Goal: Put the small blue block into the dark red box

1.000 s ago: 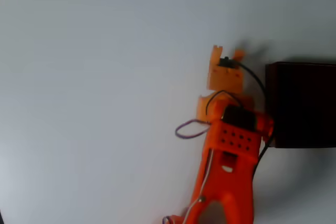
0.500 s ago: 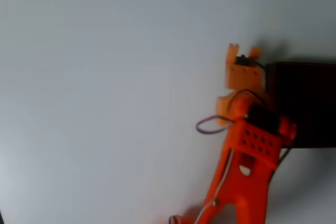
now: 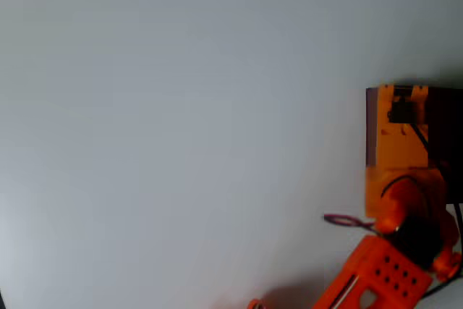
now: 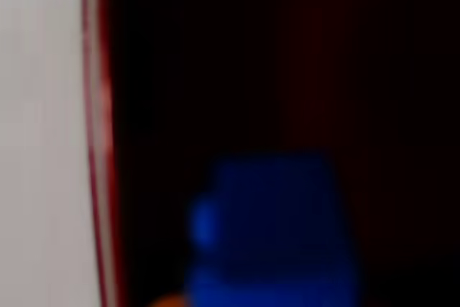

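While the overhead view covers mostly bare ground, the white table [image 3: 181, 121] runs plain and evenly lit from the left edge up to the dark red box [image 3: 372, 128], which sits at the right edge of that view. A small dark shape occupies the top corner above and to the right of the box. Nothing of the room beyond the table can be made out.

The orange arm [image 3: 383, 273] rises from the bottom edge below the box, and the gripper [image 3: 402, 93] reaches over the box's left portion, just inside its left wall. In the wrist view, the box's thin red wall [image 4: 97, 141] stands at the left with white table outside it, and the small blue block [image 4: 273, 228] hangs blurred over the box's near-black interior, at the lower centre where the gripper's tip sits. The fingers appear to be pinching the block, though the fingers themselves are not resolved.

One second earlier the gripper was over the table to the left of the box; half a second earlier it was at the box's left wall; now it is above the interior.
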Controlling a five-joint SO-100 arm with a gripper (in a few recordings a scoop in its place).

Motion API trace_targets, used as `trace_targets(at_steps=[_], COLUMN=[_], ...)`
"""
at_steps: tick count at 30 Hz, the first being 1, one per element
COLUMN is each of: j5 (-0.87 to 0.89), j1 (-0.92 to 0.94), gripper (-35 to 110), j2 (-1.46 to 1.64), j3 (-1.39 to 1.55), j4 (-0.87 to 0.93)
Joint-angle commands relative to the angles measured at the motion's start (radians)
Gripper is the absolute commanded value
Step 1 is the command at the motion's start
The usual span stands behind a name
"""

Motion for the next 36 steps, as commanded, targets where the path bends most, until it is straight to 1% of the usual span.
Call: trace_targets(at_steps=[1, 4, 7, 11, 14, 16, 18, 20, 22, 24, 27, 32, 36], j5=[-0.052, -0.123, -0.178, -0.310, -0.394, -0.437, -0.449, -0.453, -0.462, -0.499, -0.598, -0.730, -0.850], j1=[0.026, 0.023, 0.028, 0.020, -0.009, -0.051, -0.109, -0.183, -0.267, -0.364, -0.529, -0.738, -0.830], gripper=[11, 18, 20, 20, 18, 18, 14, 5, 0, 0, 0, 0, 0], j2=[-0.077, -0.153, -0.163, -0.031, 0.130, 0.259, 0.391, 0.529, 0.681, 0.847, 1.129, 1.517, 1.542], j3=[-0.032, -0.037, -0.032, -0.017, -0.009, 0.041, 0.110, 0.199, 0.313, 0.437, 0.617, 0.873, 1.012], j4=[-0.089, -0.169, -0.153, -0.060, 0.057, 0.098, 0.138, 0.169, 0.173, 0.172, 0.164, 0.218, 0.201])
